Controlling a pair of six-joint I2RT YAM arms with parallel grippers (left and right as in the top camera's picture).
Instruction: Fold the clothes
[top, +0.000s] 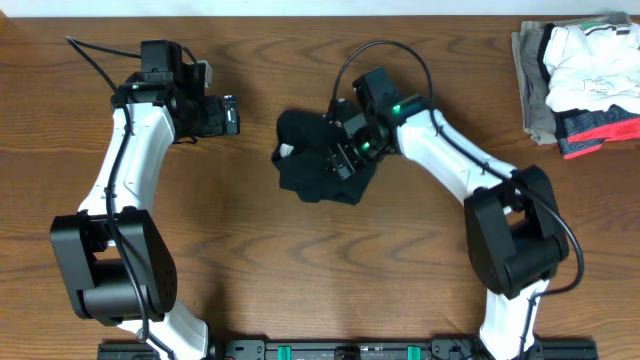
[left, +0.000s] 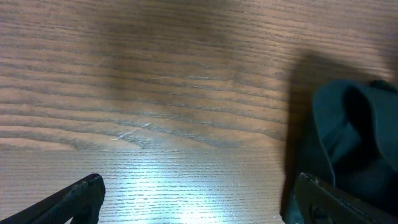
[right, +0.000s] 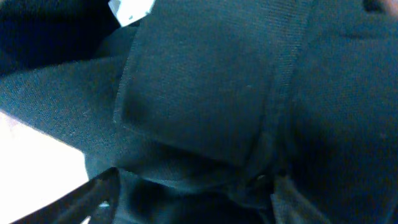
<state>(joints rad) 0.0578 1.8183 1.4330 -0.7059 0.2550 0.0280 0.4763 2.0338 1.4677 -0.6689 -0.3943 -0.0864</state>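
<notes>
A black garment (top: 312, 165) lies crumpled at the middle of the wooden table, with a small white label showing at its left edge. My right gripper (top: 345, 152) is low over the garment's right side. In the right wrist view the dark cloth (right: 205, 93) fills the frame, and the right gripper (right: 193, 199) is open with its fingers wide apart against the cloth. My left gripper (top: 231, 115) is open and empty, left of the garment. In the left wrist view the left gripper (left: 199, 205) is over bare wood, with the garment (left: 354, 137) by its right finger.
A pile of clothes (top: 580, 75) in white, grey and red sits at the table's far right corner. The table (top: 250, 250) is brown wood. Black cables loop along both arms.
</notes>
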